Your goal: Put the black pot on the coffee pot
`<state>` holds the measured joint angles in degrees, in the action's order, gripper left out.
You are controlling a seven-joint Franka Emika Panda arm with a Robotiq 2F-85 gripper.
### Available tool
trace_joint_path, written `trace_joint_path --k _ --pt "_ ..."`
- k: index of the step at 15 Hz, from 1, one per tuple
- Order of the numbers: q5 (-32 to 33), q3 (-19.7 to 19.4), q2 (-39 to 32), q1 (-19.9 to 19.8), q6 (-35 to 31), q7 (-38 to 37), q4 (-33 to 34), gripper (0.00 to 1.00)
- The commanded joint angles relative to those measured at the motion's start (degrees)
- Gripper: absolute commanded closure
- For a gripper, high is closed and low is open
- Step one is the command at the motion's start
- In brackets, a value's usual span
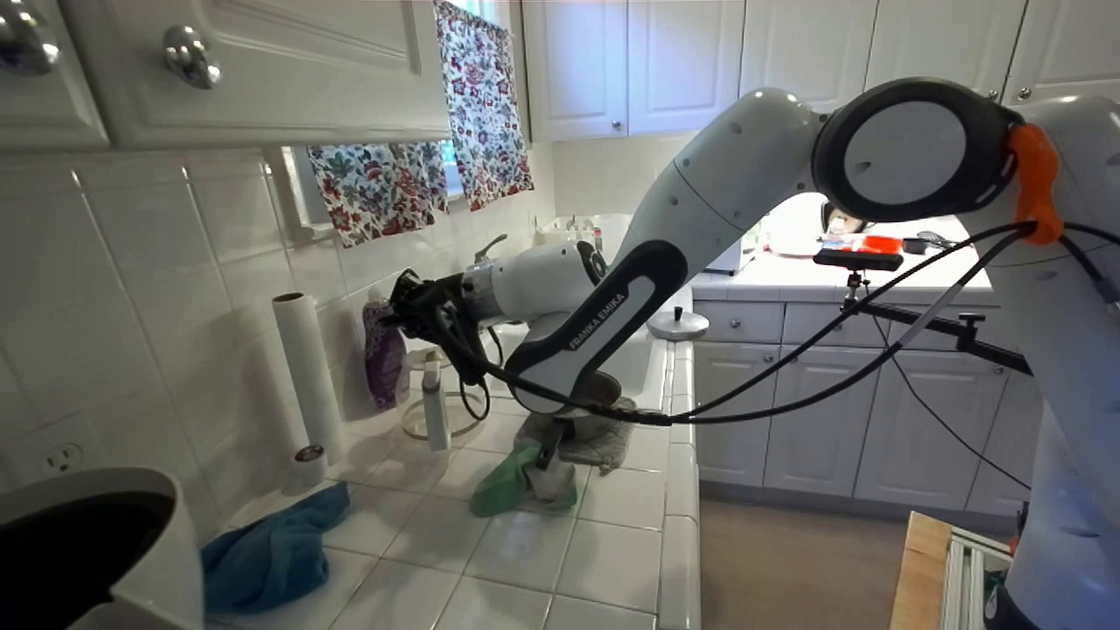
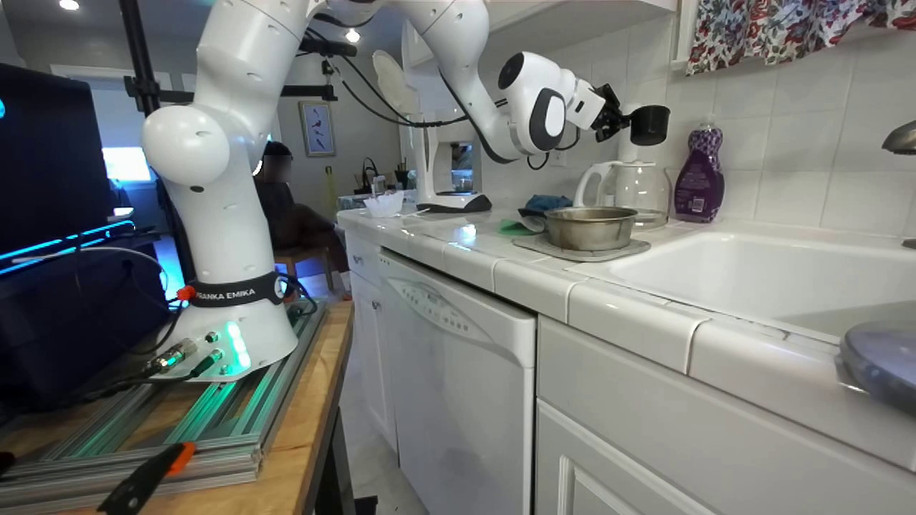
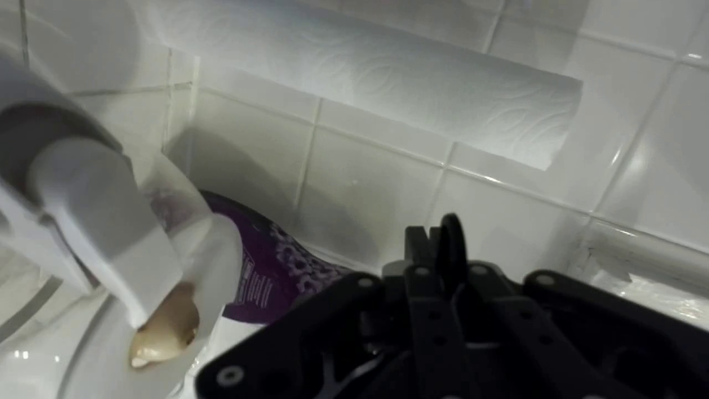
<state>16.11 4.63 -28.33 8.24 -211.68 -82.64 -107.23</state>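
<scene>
Black pot (image 2: 650,127), clamped in the gripper (image 2: 621,121), hangs higher than the coffee pot (image 2: 644,187); lowering it off-centre could make either one topple.

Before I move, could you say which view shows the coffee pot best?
An exterior view shows the coffee pot best: upright, mostly unobstructed. In an exterior view, mainly its handle shows; the wrist view offers a cropped close-up.

Far counter (image 1: 779,273): blown white at two o'clock in an exterior view.
Lamps (image 2: 352,34): bright at eleven o'clock in an exterior view.
Near counter (image 2: 444,232): white glare by the centre.
Wall (image 3: 365,177): dim in my wrist view, shadowed toward ten o'clock.
My gripper (image 3: 435,231): nearly black, toward five o'clock.
</scene>
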Motion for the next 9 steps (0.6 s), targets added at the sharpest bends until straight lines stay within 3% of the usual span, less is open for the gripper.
trace_joint_path --k 1,2,3,4,5,6,9 --pt "-9.76 0.23 8.52 -0.25 2.27 12.82 -9.77 0.99" --pt "-12.88 0.1 10.0 0.04 2.23 16.13 -11.64 0.99" --pt "-13.97 -4.39 11.33 3.79 2.02 15.67 -13.26 0.99" --pt "-16.78 0.67 12.22 -0.07 2.36 19.93 -14.86 0.99" --pt "-16.68 1.99 12.3 -0.71 1.77 19.81 -15.6 0.99" --pt "-13.36 0.36 12.53 0.69 1.19 15.97 -16.32 0.99" --pt "-9.05 4.45 10.88 -1.98 -0.65 10.9 -15.5 0.99"
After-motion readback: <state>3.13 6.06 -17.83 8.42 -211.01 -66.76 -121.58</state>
